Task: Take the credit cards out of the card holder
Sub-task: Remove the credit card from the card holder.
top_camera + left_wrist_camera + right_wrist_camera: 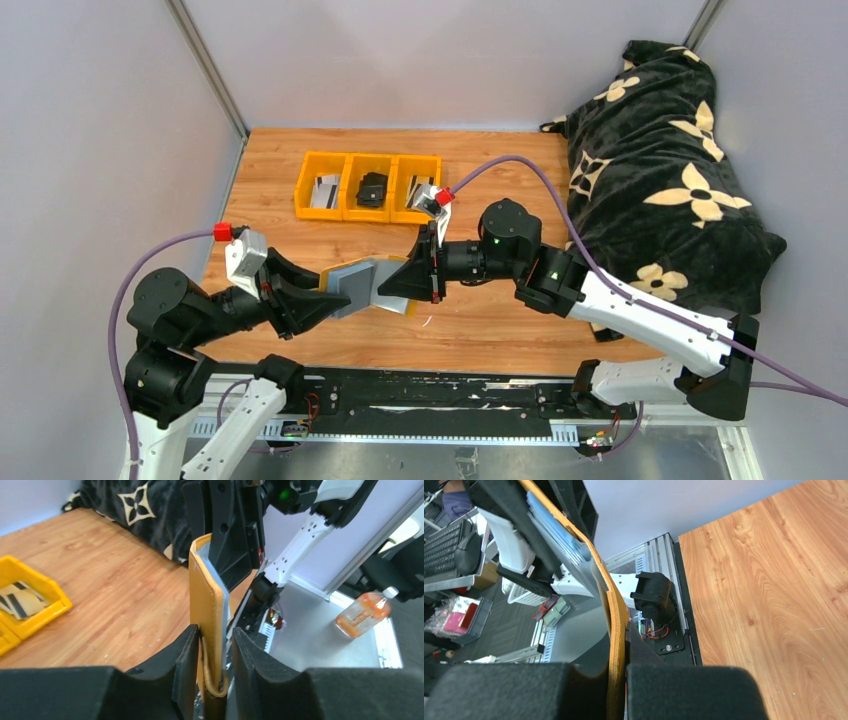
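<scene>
Mustard card holder (362,283) in narrow left fingers (186,655) (right fingers (689,690) too)

We saw the card holder (206,600) mustard-yellow outside w/ grey-blue lining. Left gripper (212,640) & right gripper (616,680) were matte black. The bins (345,214) were bright yellow. Cards (322,190) in the left one were pale w/ dark stripes, & the item (372,190) in the middle bin was black. Tabletop (500,330) was orange-brown wood grain. Blanket (660,170) was black w/ a cream flower pattern. Cables (520,163) were purple w/ red connectors (222,232). Right forearm (640,318) was white, w/ a green LED (494,241) nearby. Bottle (361,612) was orange w/ white cap.
</scene>
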{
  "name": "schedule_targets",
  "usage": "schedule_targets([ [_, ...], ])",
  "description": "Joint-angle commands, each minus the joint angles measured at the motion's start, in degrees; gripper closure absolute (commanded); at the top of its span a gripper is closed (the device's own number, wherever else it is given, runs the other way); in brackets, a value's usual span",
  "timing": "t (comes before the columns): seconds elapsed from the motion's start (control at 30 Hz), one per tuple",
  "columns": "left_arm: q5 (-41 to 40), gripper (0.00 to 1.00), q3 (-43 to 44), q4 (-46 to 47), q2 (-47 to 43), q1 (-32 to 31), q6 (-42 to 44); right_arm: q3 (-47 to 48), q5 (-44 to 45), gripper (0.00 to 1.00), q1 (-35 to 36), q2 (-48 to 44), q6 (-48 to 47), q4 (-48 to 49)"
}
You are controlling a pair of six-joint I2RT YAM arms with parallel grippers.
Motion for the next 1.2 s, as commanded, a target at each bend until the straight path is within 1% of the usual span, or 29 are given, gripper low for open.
schedule_targets([
  [0.0,-1.50,0.62,-0.96,-0.32,-1.89,0.31,2.15,2.46,4.62,1.00,0.23,0.01,2.82,3.25],
  [0.17,-0.15,0.56,-0.70,-1.50,-2.41,0.31,4.27,2.61,2.97,1.00,0.25,0.06,3.18,3.76],
  [0.23,0.11,0.55,-0.80,-1.50,-2.53,0.33,4.91,3.08,2.00,1.00,0.36,0.39,3.60,4.09],
  [0.37,-8.49,0.67,-0.64,-1.43,-2.63,0.31,5.87,5.31,1.37,1.00,2.32,1.51,2.33,3.39],
  [0.47,-11.92,0.67,-1.03,0.52,-3.71,0.31,4.94,6.39,0.86,1.00,3.34,2.45,2.05,2.82],
  [0.63,-14.01,0.67,-1.07,1.42,-4.33,0.31,4.24,6.94,0.26,1.00,4.40,2.72,1.20,3.05],
  [0.73,-12.07,0.64,-0.69,1.44,-4.70,0.32,3.63,6.73,-0.63,1.00,4.68,2.47,0.58,3.38],
  [0.8,-7.20,0.56,-0.48,1.60,-4.47,0.32,2.44,6.57,-0.95,1.00,4.64,2.30,0.23,3.38],
  [0.87,-2.45,0.50,-0.38,2.46,-4.10,0.31,0.26,6.49,-1.30,1.00,4.69,2.15,0.24,3.59],
  [0.9,-0.59,0.51,-0.37,3.01,-3.74,0.31,-1.03,6.35,-1.69,1.00,4.70,2.11,0.24,3.75],
  [0.93,0.73,0.56,-0.38,3.86,-3.29,0.31,-2.23,6.22,-2.00,1.00,4.65,1.98,0.22,4.00],
  [1.0,3.61,0.69,-0.08,4.67,-2.12,0.31,-4.22,5.79,-2.52,1.00,4.65,1.49,0.16,4.34],
  [1.07,3.43,0.83,0.82,4.69,-0.88,0.31,-5.29,4.91,-3.10,1.00,4.65,0.62,-0.29,4.23],
  [1.1,3.34,0.86,1.11,4.72,-0.46,0.31,-5.48,4.61,-3.15,0.97,4.65,0.26,-0.46,4.14],
  [1.17,2.92,0.91,1.64,5.18,-0.07,0.31,-6.59,3.52,-2.99,0.86,4.32,-1.09,-1.26,3.25],
])
